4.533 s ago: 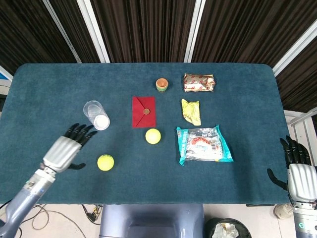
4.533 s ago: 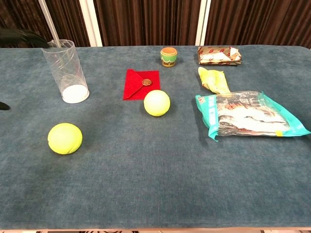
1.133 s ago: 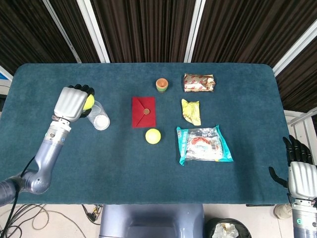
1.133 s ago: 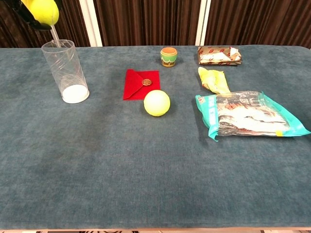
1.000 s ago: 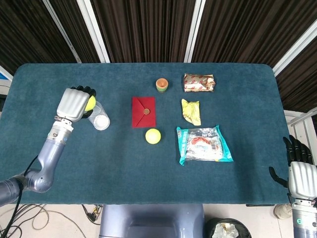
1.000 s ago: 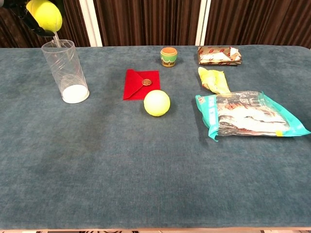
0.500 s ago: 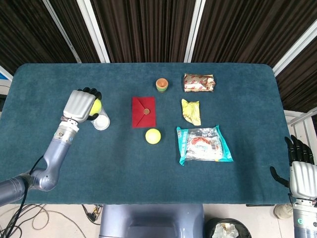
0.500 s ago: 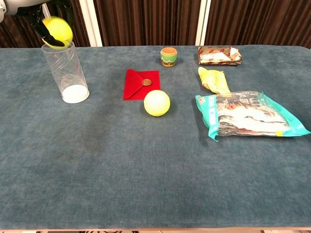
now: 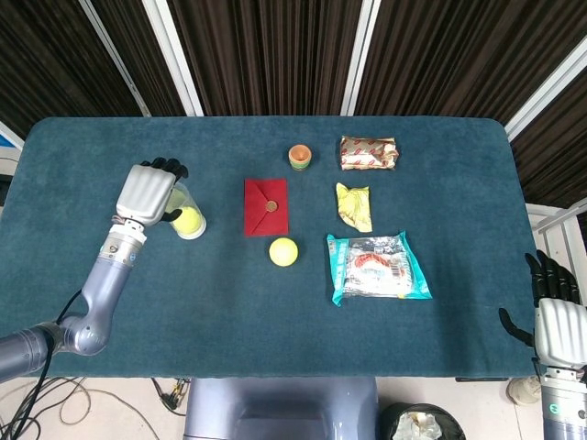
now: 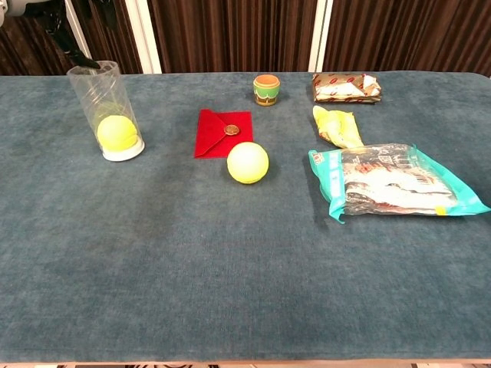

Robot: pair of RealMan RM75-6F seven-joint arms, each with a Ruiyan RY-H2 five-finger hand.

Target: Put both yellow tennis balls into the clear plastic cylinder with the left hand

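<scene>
Half a second ago the first ball [image 10: 116, 132] was at the cylinder's [image 10: 104, 107] rim in the left hand [image 9: 149, 192]; now it sits at the bottom of the upright cylinder, and the hand hovers over the mouth holding nothing, fingers apart. Second ball [image 9: 283, 251] lies on the table [image 9: 229, 302] to the hand's right and nearer the robot, just below the red envelope [image 9: 266, 205]. Left hand is far nearer it; the right hand [image 9: 555, 321] hangs off the table's corner, empty, fingers apart. Chest view shows only the left hand's dark fingers and a pale part of the hand.
</scene>
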